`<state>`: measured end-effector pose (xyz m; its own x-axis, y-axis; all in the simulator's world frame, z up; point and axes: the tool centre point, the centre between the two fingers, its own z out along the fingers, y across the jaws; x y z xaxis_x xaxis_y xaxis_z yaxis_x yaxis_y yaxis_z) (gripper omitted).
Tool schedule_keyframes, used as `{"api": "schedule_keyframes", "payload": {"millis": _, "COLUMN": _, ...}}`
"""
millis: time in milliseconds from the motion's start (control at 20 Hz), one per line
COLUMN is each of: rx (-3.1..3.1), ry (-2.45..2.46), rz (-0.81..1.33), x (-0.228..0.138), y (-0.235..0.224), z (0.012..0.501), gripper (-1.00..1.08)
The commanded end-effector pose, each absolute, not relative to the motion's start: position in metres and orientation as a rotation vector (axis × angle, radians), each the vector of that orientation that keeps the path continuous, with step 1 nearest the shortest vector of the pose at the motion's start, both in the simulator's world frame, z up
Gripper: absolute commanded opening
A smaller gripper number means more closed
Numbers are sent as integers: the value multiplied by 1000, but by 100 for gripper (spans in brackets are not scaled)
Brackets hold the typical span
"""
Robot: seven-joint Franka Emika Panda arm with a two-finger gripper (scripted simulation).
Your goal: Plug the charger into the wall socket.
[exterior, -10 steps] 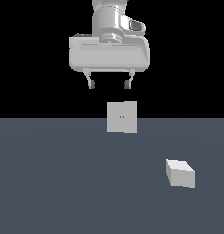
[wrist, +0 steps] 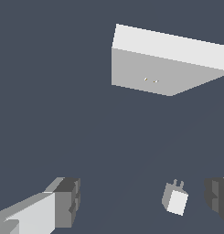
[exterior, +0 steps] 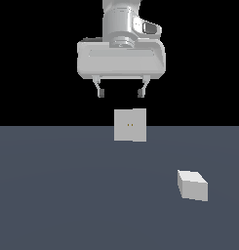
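The charger [exterior: 192,184] is a small off-white block lying on the dark floor toward the exterior view's right. In the wrist view the charger [wrist: 175,200] shows two short prongs. The wall socket [exterior: 130,125] is an upright off-white plate with two tiny orange holes, standing near the middle. It also shows in the wrist view [wrist: 164,64]. My gripper [exterior: 120,92] hangs open and empty high above the socket, well up and to the left of the charger. The fingers [wrist: 65,203] show spread wide in the wrist view.
A flat dark grey floor [exterior: 57,195] stretches all around under a black background. Nothing else stands on it.
The gripper has shifted a little toward the exterior view's right. The charger and socket have not moved.
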<state>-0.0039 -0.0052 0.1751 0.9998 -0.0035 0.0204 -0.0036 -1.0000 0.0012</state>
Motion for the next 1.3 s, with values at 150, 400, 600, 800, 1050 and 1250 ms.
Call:
{"api": "schedule_keyframes", "payload": {"millis": 150, "rx": 3138, "ry": -85, "rz": 37, "x": -21, "y": -25, "z": 156, "gripper": 100}}
{"api": "schedule_keyframes", "payload": {"millis": 400, "rx": 3131, "ry": -198, "rz": 45, "x": -47, "y": -52, "z": 129, "gripper": 100}}
{"api": "schedule_keyframes", "payload": {"millis": 600, "rx": 3121, "ry": -295, "rz": 52, "x": -71, "y": -73, "z": 106, "gripper": 100}}
{"api": "schedule_keyframes", "payload": {"millis": 800, "rx": 3112, "ry": -372, "rz": 58, "x": -90, "y": -89, "z": 87, "gripper": 100}}
{"api": "schedule_keyframes", "payload": {"millis": 1050, "rx": 3103, "ry": -435, "rz": 62, "x": -107, "y": -102, "z": 70, "gripper": 100}}
{"api": "schedule_keyframes", "payload": {"millis": 1250, "rx": 3099, "ry": -459, "rz": 64, "x": -113, "y": -107, "z": 64, "gripper": 100}}
